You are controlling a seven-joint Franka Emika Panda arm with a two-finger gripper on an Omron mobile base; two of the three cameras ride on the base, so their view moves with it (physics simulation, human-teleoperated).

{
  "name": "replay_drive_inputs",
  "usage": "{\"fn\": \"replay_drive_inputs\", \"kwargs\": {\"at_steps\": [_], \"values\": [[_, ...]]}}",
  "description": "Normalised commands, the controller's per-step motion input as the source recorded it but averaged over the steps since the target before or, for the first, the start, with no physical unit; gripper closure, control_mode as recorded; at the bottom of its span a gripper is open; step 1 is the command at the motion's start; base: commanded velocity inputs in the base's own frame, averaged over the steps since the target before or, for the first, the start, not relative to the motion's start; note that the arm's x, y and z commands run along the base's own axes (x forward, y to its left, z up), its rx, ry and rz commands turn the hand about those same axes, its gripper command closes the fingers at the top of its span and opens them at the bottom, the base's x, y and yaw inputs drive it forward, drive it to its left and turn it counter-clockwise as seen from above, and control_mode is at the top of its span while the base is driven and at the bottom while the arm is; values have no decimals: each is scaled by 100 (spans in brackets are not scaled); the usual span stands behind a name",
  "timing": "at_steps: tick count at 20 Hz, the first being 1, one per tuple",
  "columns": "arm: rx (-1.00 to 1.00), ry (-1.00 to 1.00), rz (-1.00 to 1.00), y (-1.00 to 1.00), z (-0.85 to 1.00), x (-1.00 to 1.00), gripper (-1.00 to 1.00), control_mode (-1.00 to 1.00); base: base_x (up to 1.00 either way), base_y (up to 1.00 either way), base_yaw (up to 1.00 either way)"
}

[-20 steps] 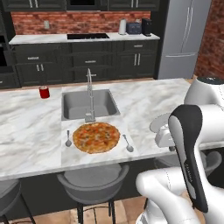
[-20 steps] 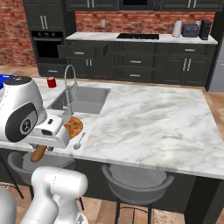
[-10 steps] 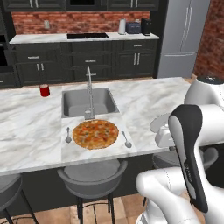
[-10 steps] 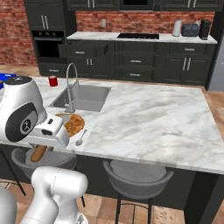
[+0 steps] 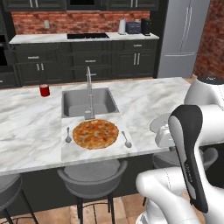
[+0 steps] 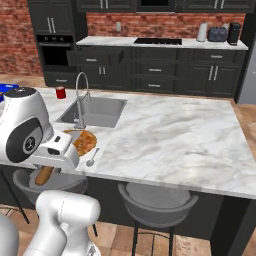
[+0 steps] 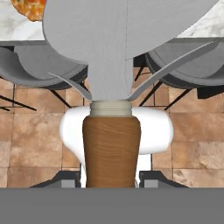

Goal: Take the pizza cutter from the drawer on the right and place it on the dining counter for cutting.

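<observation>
My gripper [image 7: 112, 177] is shut on the pizza cutter [image 7: 112, 148], gripping its brown wooden handle. The silver-grey wheel [image 7: 122, 39] spreads out beyond the handle. In the left base view the gripper [image 5: 164, 136] hangs at the near edge of the dining counter [image 5: 26, 131], to the right of the pizza, and the wheel [image 5: 159, 124] sits level with the marble top. From the right base the gripper [image 6: 56, 149] is seen just in front of the dining counter [image 6: 170, 135], with the brown handle [image 6: 44, 175] sticking out below the edge.
A pizza [image 5: 95, 133] lies in front of the sink [image 5: 87, 101], with a spoon [image 5: 68, 135] on each side of it. A red cup [image 5: 44, 90] stands at the back left. Grey stools [image 5: 89, 175] stand under the counter's near edge.
The whole picture has shifted slightly, so the base has moved a little. The grip on the pizza cutter is unchanged.
</observation>
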Motion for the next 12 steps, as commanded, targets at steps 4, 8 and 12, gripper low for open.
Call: {"fn": "replay_drive_inputs", "kwargs": {"at_steps": [4, 8, 12], "values": [[0, 0, 0, -9, 0, 33, 100, -100, 0, 0, 0], [6, 0, 0, -21, 6, 97, 100, -100, 0, 0, 0], [6, 0, 0, -24, 4, 100, 100, -100, 0, 0, 0]]}}
